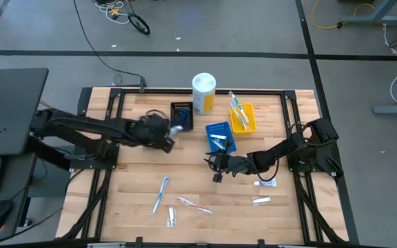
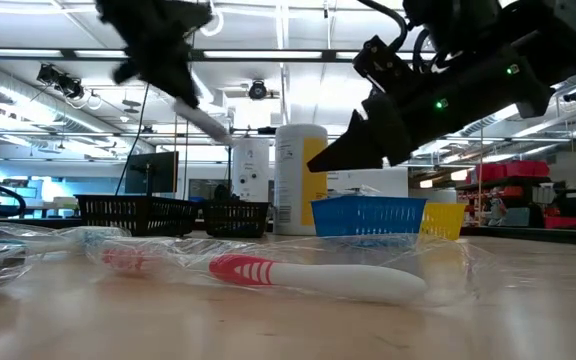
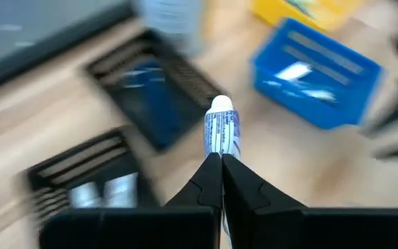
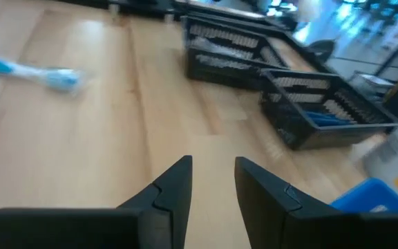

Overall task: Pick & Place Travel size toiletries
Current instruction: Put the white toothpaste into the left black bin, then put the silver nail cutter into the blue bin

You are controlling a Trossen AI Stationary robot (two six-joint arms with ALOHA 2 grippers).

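Observation:
My left gripper (image 3: 221, 169) is shut on a small white tube (image 3: 221, 130) with blue print, up in the air beside a black tray (image 1: 182, 116) that holds dark blue items. My right gripper (image 4: 213, 181) stands open and low over bare wood near the blue tray (image 1: 220, 136), with nothing between its fingers. On the near half of the table lie a light-blue toothbrush (image 1: 160, 194), a pink one (image 1: 195, 205) and small white tubes (image 1: 261, 200). More toothbrushes stick out of the yellow tray (image 1: 242, 117). My left gripper pinches the tube's flat rear end (image 3: 220, 153) between its two fingertips. The tube sticks out ahead of the fingers, in line with them, with its white cap end (image 3: 222, 105) farthest away. The fingers slant downward, and the tube (image 2: 203, 120) is lifted clear of table and trays.
A tall white-and-yellow canister (image 1: 203, 93) stands at the far edge between the black and yellow trays. A second black tray (image 3: 81, 181) sits close beside the first. Another small tube (image 1: 266, 182) lies by the right arm. Bare wood stretches across the table's left and near-middle parts.

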